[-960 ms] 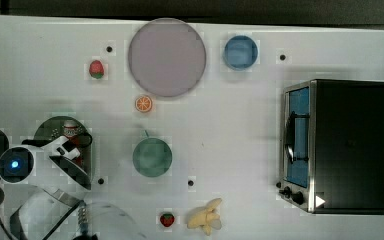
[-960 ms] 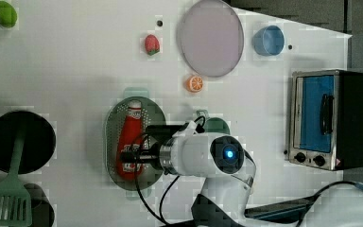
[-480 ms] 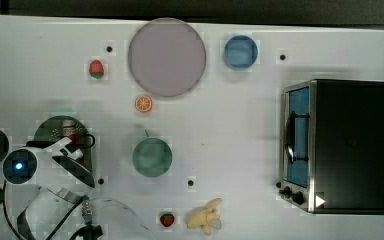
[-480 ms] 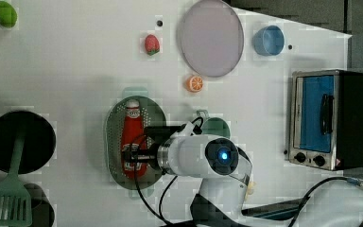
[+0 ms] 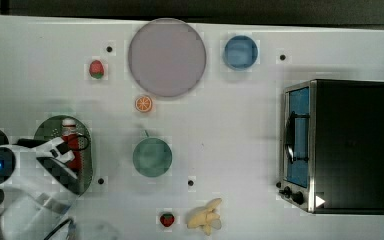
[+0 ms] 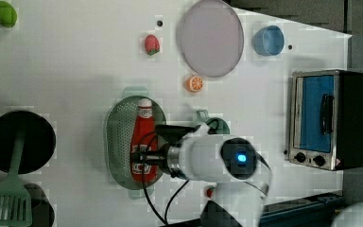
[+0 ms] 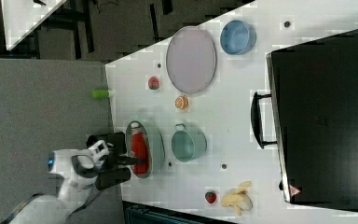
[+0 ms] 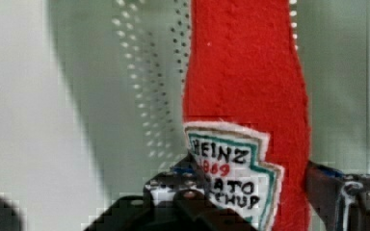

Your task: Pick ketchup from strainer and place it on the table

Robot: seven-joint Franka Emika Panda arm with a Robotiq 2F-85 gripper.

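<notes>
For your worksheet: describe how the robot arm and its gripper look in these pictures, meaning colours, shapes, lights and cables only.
The arm has smooth, rounded white shells with a round dark cap that carries a glowing blue light. Its hand section is black, ending in the gripper, whose dark fingers have pale patterned patches near the tips. Thin black cables loop loosely from the wrist.

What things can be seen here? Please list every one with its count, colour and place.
ketchup: 1, red, lying in the strainer
strainer: 1, pale green, left view's lower middle
cup: 1, green
plate: 1, grey-lilac
bowl: 1, blue
strawberries: 2, red
orange slice: 1
banana: 1, pale yellow
toaster oven: 1, black and silver
spatula: 1, green
table: 1, white
gripper: 1, closed on the ketchup
</notes>
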